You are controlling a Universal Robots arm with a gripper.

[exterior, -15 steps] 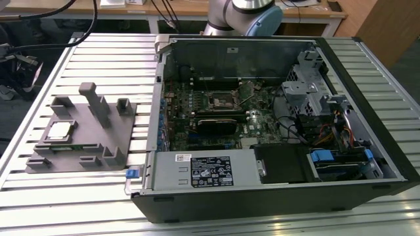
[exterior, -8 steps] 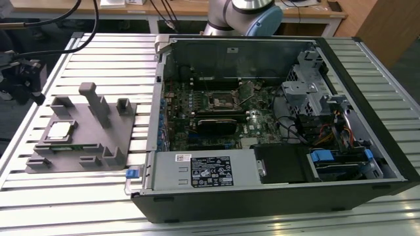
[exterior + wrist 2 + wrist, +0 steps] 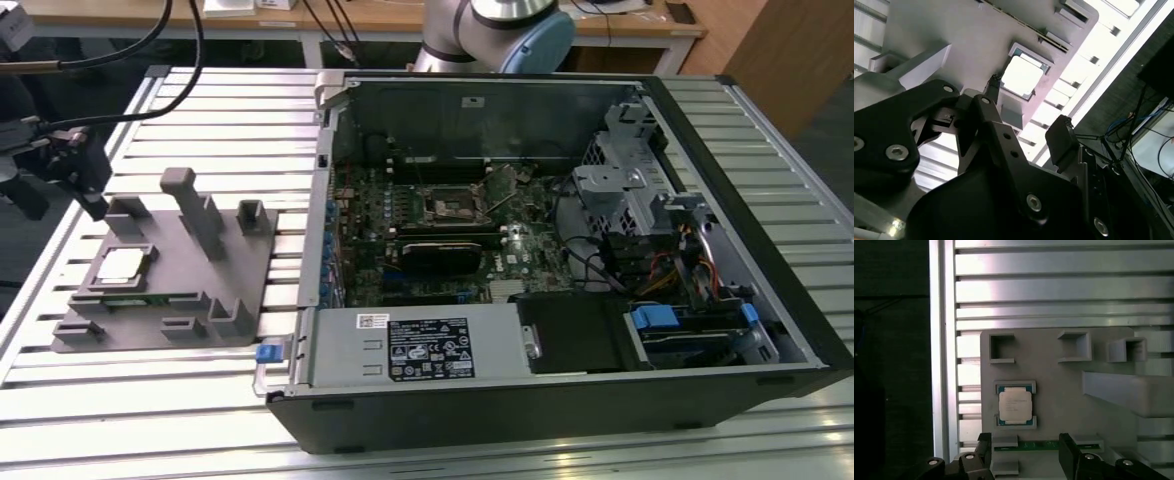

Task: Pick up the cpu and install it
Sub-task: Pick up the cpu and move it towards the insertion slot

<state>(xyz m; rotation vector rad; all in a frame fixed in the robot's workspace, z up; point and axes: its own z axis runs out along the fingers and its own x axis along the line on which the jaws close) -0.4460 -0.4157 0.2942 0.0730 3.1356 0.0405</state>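
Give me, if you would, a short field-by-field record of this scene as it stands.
cpu: lies flat in a recess of the grey holder plate, not grasped
gripper: open, fingers apart, holding nothing, by the plate's edge, clear of the cpu
socket: dark square frame on the motherboard inside the open computer case
layout: holder plate on the exterior view's left, case on its right, both on the slatted metal table
progress: cpu not yet picked up

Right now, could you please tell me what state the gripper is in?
Gripper: open, holding nothing; the cpu lies in its grey holder.
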